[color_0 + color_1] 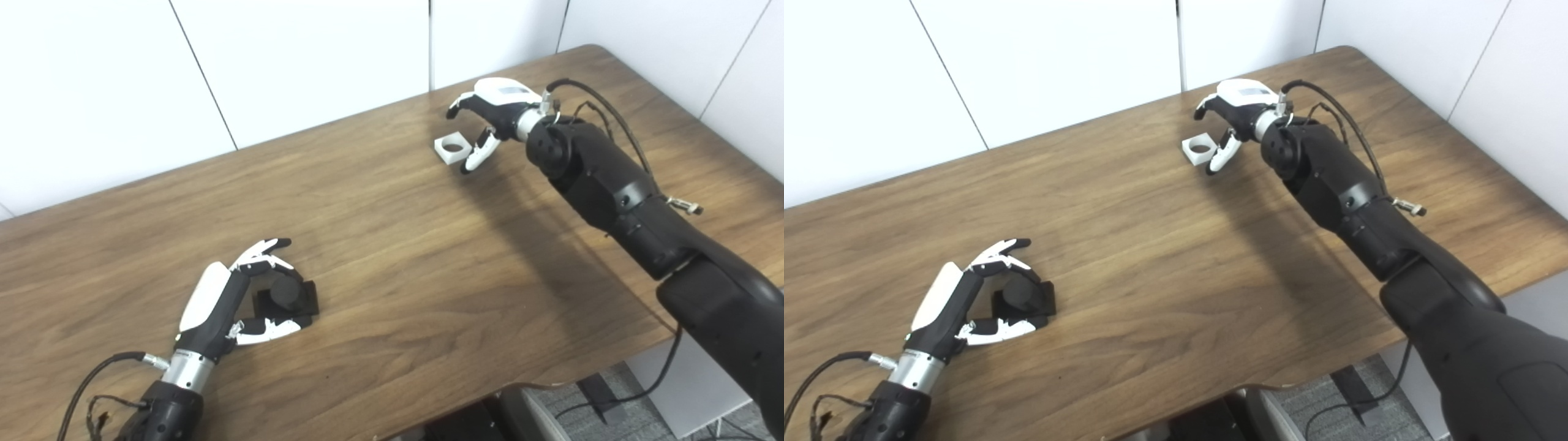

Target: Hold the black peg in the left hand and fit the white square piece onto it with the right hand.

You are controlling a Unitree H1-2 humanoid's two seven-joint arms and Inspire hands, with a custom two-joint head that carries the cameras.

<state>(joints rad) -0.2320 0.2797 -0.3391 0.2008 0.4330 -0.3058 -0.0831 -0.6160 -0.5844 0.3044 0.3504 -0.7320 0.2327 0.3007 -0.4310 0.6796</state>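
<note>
Spread, the right robot hand (484, 119) is straddling the white piece (452, 148), risking nudging it away; the left robot hand (245, 294) is cupping the peg (288, 295) on the surface (398, 245).

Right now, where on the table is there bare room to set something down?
The wide wood between the black peg and the white square piece is bare. It is crowded only where the left hand cups the peg and the right hand reaches round the piece.
</note>
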